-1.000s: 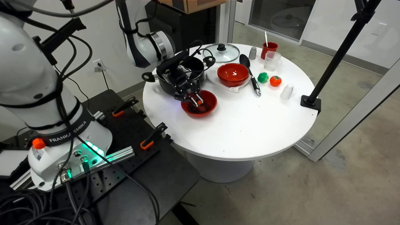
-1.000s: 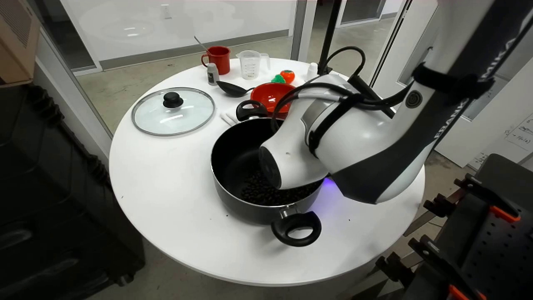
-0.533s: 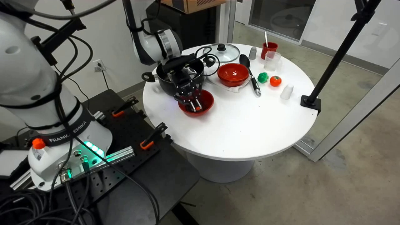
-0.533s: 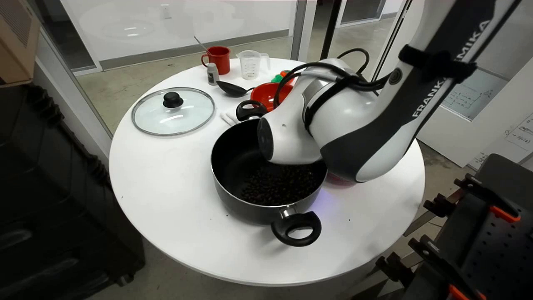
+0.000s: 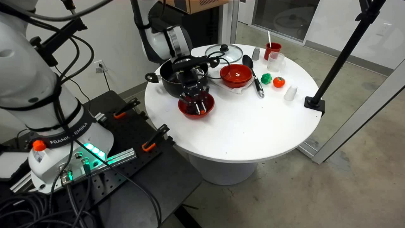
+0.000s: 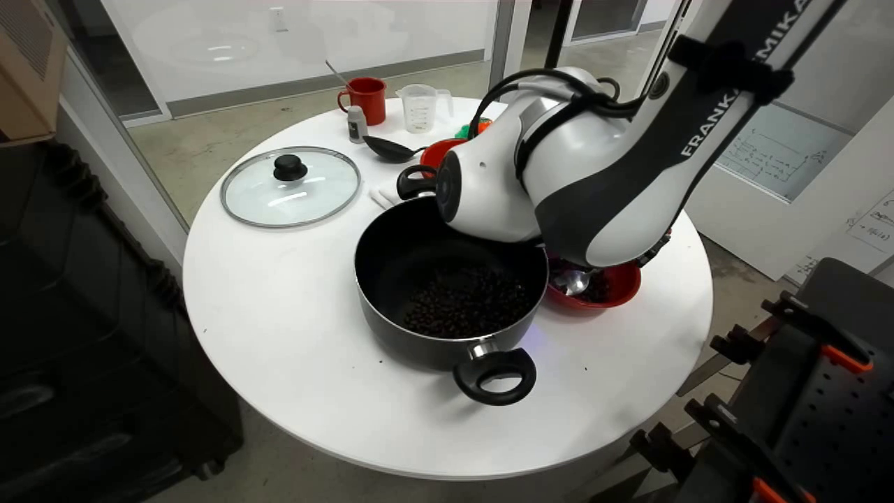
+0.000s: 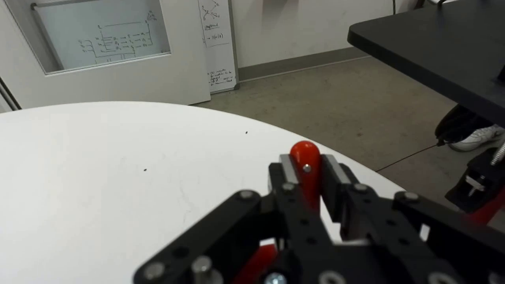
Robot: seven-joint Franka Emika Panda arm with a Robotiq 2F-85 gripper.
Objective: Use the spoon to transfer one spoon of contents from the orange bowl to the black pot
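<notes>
My gripper (image 7: 311, 169) is shut on the spoon's red handle (image 7: 305, 152); the handle end pokes out past the fingertips. In an exterior view the gripper (image 5: 200, 108) is low over the orange bowl (image 5: 195, 116). The spoon's silver scoop (image 6: 574, 281) lies inside the orange bowl (image 6: 594, 306), among dark bean-like contents (image 6: 599, 285). The arm hides part of this bowl. The black pot (image 6: 412, 346) stands close beside the bowl, with dark beans (image 6: 461, 304) on its bottom. The wrist and arm hang over the pot's edge.
A glass lid (image 6: 279, 195), brighter red stacked bowls (image 5: 236, 76) on a cloth, a black ladle (image 5: 253, 72), a red mug (image 5: 272, 50), a measuring cup (image 5: 275, 61), a toy tomato (image 5: 279, 82) and a green piece (image 5: 266, 78) stand further along the white table (image 5: 253, 126).
My arm has swung away from the pot's near side, uncovering the bowl and spoon scoop in an exterior view. The orange bowl has slid slightly, and the pot has shifted a little.
</notes>
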